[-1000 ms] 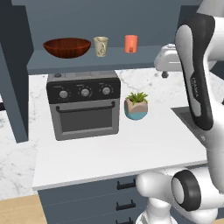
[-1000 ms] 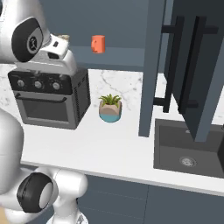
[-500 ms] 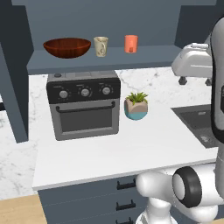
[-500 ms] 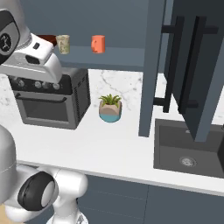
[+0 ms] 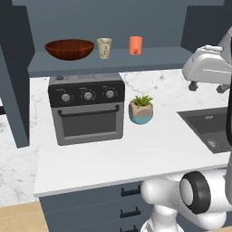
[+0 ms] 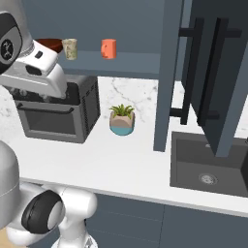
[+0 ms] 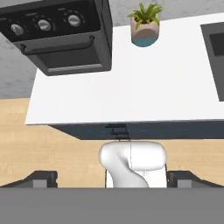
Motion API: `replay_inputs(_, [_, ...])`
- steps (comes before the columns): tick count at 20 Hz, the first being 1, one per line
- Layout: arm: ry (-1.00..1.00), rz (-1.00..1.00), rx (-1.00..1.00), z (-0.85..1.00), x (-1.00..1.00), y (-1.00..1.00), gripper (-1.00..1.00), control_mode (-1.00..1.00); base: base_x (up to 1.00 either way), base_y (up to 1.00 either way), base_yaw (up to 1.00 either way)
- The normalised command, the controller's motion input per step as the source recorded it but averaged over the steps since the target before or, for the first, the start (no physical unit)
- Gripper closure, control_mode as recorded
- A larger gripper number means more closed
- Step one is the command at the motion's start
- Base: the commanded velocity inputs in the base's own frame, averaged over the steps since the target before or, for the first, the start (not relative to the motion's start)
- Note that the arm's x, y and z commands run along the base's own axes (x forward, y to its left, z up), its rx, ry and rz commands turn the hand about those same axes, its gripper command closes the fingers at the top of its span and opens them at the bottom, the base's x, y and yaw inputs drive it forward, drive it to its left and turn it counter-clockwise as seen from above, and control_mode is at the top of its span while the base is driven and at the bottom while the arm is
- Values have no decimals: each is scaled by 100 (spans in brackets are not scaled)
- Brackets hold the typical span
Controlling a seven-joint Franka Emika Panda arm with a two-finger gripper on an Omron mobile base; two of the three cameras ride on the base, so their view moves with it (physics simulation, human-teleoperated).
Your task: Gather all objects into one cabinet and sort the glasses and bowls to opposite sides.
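Note:
On the open cabinet's shelf (image 5: 154,56) a wide reddish-brown bowl (image 5: 69,49) stands at the left. A beige cup (image 5: 104,47) and a coral-orange cup (image 5: 135,45) stand to its right, all apart from one another. In the right base view the bowl (image 6: 50,44) is half hidden behind my arm, beside the beige cup (image 6: 69,48) and the coral cup (image 6: 108,48). My gripper (image 5: 208,87) hangs open and empty in front of the counter, out from the shelf and below its level. It points down, and in the hand view the gripper (image 7: 116,180) has its fingertips (image 7: 40,179) far apart.
A dark toaster oven (image 5: 87,108) sits on the white counter (image 5: 136,154) under the shelf, with a potted plant (image 5: 141,110) to its right. A sink (image 6: 208,164) lies at the right. An open cabinet door (image 6: 213,72) with black bar handles juts out above it.
My hand has drawn back, away from the shelf, sunk a little, and now points down in front of the counter. It stays open. The bowl and cups have not moved.

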Motion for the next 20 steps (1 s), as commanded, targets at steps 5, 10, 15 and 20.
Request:
replay_inputs(5, [0, 0, 0, 0, 0, 0, -100, 100, -10, 0, 0])
replay_inputs(10, [0, 0, 0, 0, 0, 0, -100, 100, -38, 0, 0])
replay_inputs(15, [0, 0, 0, 0, 0, 0, -100, 100, -44, 0, 0])
replay_inputs(20, [0, 0, 0, 0, 0, 0, -100, 100, -47, 0, 0])
